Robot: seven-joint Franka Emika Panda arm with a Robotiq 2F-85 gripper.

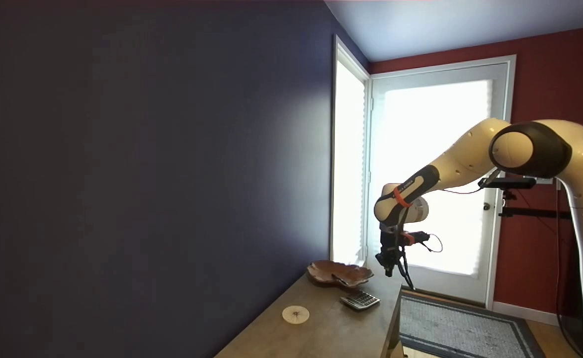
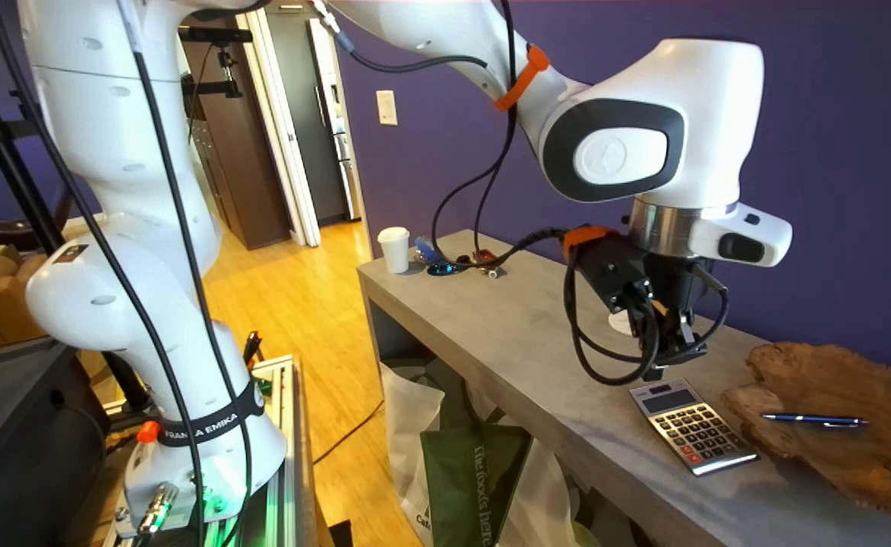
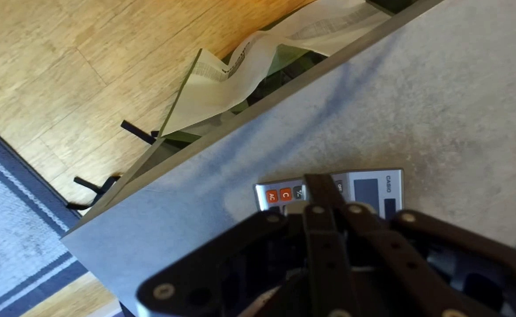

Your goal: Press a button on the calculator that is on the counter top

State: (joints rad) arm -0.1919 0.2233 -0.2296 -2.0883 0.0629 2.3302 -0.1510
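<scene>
Black gripper (image 3: 325,187) up close, its fingertips clenched together, hangs above the calculator (image 2: 692,427), which I see lying on the counter top (image 2: 506,319) just beside a wooden bowl (image 2: 863,463).

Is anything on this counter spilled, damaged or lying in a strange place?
Nothing looks spilled or clearly damaged. The one mildly odd thing is the slim blue pen lying in the shallow brown wooden bowl: a writing tool seems unusual there.
</scene>
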